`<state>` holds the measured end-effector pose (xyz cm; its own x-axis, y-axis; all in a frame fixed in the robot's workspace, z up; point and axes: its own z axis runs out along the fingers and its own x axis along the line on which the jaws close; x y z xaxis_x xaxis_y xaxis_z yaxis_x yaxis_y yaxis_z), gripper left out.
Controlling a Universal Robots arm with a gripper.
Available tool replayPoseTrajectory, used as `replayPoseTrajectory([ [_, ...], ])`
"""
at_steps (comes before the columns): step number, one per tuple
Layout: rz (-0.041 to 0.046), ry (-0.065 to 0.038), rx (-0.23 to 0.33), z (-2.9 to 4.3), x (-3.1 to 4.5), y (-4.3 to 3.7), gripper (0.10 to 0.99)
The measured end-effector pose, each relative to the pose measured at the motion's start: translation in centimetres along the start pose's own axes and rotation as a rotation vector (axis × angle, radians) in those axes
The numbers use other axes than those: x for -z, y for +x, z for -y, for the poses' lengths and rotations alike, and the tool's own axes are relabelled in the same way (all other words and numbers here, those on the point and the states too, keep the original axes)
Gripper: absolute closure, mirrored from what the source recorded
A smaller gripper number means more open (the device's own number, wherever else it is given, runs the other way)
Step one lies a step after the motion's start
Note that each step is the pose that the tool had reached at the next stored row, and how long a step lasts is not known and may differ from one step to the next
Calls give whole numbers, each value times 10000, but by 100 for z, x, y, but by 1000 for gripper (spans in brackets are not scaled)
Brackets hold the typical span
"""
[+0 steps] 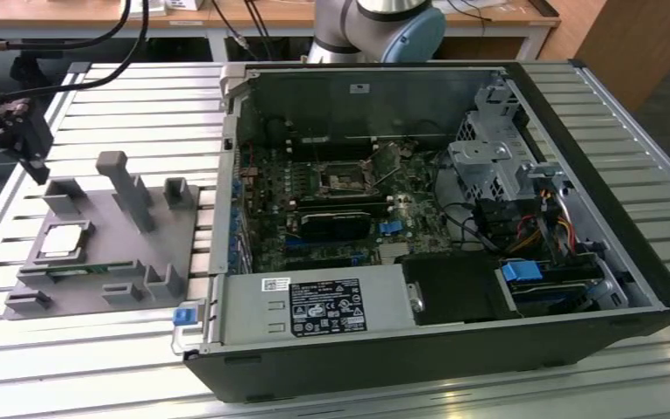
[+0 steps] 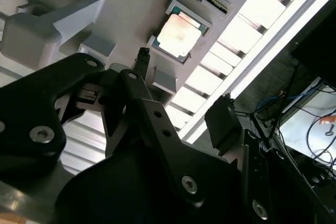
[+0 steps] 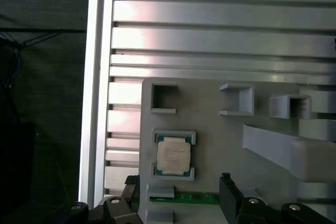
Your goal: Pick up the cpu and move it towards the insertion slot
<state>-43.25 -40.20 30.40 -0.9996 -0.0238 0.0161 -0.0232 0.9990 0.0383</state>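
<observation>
cpu (image 3: 173, 156) seated in grey tray (image 3: 220, 145) pocket, just beyond both fingertips (image 3: 226, 182), untouched. Gripper (image 3: 178, 184) spread wide, holding nothing, poised above tray, well apart from insertion slot (image 1: 344, 182)

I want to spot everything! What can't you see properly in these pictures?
- Small silvery square cpu: underside hidden against the grey tray, every view.
- Square metal-framed insertion slot: inside too small to tell, exterior view.
- Narrow green memory stick: one end behind the black gripper, first wrist view.
</observation>
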Motion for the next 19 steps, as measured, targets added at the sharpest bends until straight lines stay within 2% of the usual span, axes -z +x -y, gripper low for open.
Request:
replayPoseTrajectory([
  [13, -6, 1, 118, 35, -218, 4, 380],
  [19, -4, -35, 125, 52, -325, 10, 380],
])
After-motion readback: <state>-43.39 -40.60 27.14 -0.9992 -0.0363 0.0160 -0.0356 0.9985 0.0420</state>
